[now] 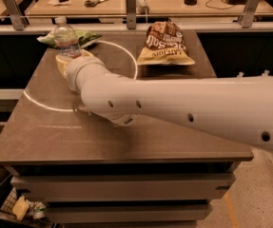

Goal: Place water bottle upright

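Note:
The water bottle [65,36] is a clear plastic bottle with a white cap. It stands upright at the far left of the brown table [50,132], cap up. Its lower part is hidden behind my gripper [67,59], which is shut around the bottle's base. Only the gripper's tan body and white wrist show. My thick white arm [188,108] reaches in from the right and crosses the middle of the table, hiding the surface behind it.
A brown chip bag [166,44] lies at the far right of the table. A green bag [84,36] lies just behind the bottle. A white circle line [126,51] is marked on the top. A railed ledge [131,27] runs behind the table.

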`<state>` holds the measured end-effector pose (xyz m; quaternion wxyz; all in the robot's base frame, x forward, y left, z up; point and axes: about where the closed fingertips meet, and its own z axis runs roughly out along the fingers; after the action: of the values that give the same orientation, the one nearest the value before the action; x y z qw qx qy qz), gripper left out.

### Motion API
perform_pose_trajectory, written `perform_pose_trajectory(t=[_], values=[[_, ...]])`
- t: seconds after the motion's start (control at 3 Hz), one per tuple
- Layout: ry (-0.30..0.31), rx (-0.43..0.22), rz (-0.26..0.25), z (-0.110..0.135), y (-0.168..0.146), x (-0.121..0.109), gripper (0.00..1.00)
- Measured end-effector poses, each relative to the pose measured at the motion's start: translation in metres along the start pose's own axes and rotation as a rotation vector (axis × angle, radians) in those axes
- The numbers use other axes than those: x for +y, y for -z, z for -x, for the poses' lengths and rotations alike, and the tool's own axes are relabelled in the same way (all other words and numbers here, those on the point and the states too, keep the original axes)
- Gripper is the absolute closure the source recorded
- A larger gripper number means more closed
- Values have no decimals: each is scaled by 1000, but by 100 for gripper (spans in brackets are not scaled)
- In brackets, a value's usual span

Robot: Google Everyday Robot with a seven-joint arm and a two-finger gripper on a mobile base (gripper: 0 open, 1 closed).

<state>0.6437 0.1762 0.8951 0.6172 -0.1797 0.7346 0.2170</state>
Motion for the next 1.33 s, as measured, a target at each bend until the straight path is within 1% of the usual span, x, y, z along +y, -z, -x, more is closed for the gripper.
perform_pose_trajectory(t=[0.33, 0.67, 1.33], values=[[0, 0, 0, 0, 0, 0, 100], [38, -27, 13, 7, -1, 0, 100], [98, -131, 66, 24, -2, -15, 100]])
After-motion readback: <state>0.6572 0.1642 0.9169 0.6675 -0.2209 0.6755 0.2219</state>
